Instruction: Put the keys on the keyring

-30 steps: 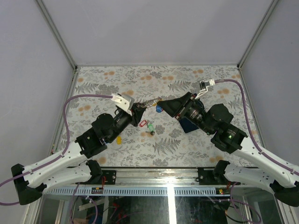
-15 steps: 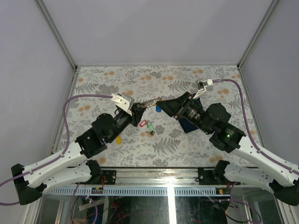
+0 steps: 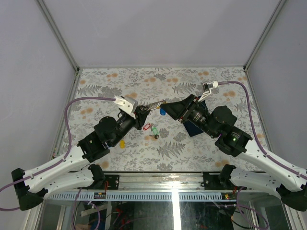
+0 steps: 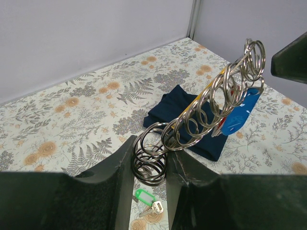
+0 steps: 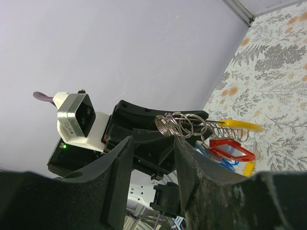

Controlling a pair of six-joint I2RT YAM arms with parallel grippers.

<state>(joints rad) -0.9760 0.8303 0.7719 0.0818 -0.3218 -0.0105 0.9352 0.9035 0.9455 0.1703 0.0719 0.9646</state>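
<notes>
A counter (image 3: 96,81) covered in a pale print of grey ferns and orange blossoms filled a booth with plain lilac-grey walls (image 3: 29,72). At the left, a yellow tag (image 3: 122,143) lay flat on the counter just beside the left arm. The left hand (image 3: 143,111) was raised above the middle of the counter. Its fingers (image 4: 120,191) were closed on the near end of the keyring (image 4: 206,105), a run of silver loops that rose from the grip and slanted up and away to the right. A blue tag (image 4: 240,112) hung from the far part of it, and a second yellow tag (image 5: 235,125) lay along the loops. Below the keyring, a green-tagged key (image 3: 154,130) lay on the counter, apart from both hands. A red tag (image 3: 147,127) showed just beside it in the overhead view, and I could not tell whether it hung or lay. The far end of the keyring reached the right hand (image 3: 168,106), whose fingers (image 5: 120,182) stood a little apart, not yet closed on it. Under the right arm a folded navy cloth (image 4: 187,110) lay on the counter.
</notes>
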